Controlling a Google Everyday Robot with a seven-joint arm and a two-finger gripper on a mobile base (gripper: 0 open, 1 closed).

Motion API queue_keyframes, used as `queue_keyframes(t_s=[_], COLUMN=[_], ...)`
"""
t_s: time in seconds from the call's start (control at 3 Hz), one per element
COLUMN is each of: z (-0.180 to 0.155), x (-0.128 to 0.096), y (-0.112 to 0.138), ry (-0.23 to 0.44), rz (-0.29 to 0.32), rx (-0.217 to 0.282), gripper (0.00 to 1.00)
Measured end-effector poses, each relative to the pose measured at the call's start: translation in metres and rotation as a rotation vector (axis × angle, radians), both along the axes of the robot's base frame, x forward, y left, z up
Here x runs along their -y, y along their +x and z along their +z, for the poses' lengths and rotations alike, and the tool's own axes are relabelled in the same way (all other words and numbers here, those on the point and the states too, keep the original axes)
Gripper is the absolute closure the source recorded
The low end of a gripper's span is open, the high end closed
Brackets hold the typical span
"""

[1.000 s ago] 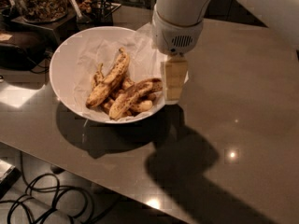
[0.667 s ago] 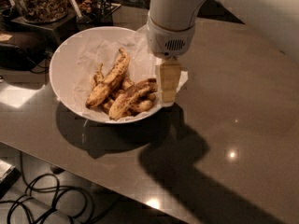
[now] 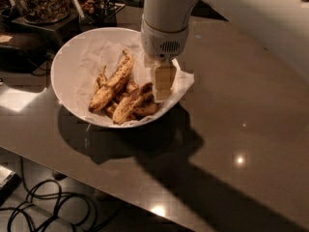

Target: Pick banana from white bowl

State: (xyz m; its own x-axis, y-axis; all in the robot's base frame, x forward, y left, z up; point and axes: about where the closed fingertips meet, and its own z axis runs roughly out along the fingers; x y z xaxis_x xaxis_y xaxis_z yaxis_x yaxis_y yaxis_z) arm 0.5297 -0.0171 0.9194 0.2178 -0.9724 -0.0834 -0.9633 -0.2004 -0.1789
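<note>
Hovering over the right side of the bowl [image 3: 57,66], toward the far left corner of the table [image 3: 241,129]: gripper [image 3: 162,83], pointed straight down from the arm [image 3: 166,13], tip low inside the rim, just beside the short brown pieces [image 3: 140,105]. Grip state: cannot tell, whether open or closed not shown.

Banana [image 3: 113,81]: lying on the paper [image 3: 89,50] near the middle of the bowl. Long, gently curved, yellow mottled with brown. One end raised toward the far rim, the other sloping down toward the near left rim. Left of the gripper and apart from it; touching shorter pieces along its right flank.

Paper: crumpled, lining the bowl, poking over the rim on the right, under the gripper. Probably laid to keep soft fruit off the glaze.

Step, as judged: approach from above, grasp not yet made. Vertical pose likely chosen to clear the high rim. Next move likely to call for a shift toward the table's left edge, to centre on the banana rather than the stubs.

Risks, as judged: squashing overripe flesh; catching paper or a neighbouring piece instead.

Also present: dark trays of snacks [image 3: 41,1] at the far left corner; cables [image 3: 48,207] below the near edge.
</note>
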Motion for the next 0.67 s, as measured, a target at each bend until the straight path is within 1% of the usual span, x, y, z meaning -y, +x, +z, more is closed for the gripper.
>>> queue_keyframes(t_s=[0.33, 0.67], z=[-0.0026, -0.0057], x=[-0.0041, -0.0074], y=[0.0033, 0.0056], ry=[0.006, 0.008], rz=[0.01, 0.019], rx=[-0.016, -0.029], gripper=[0.43, 0.44])
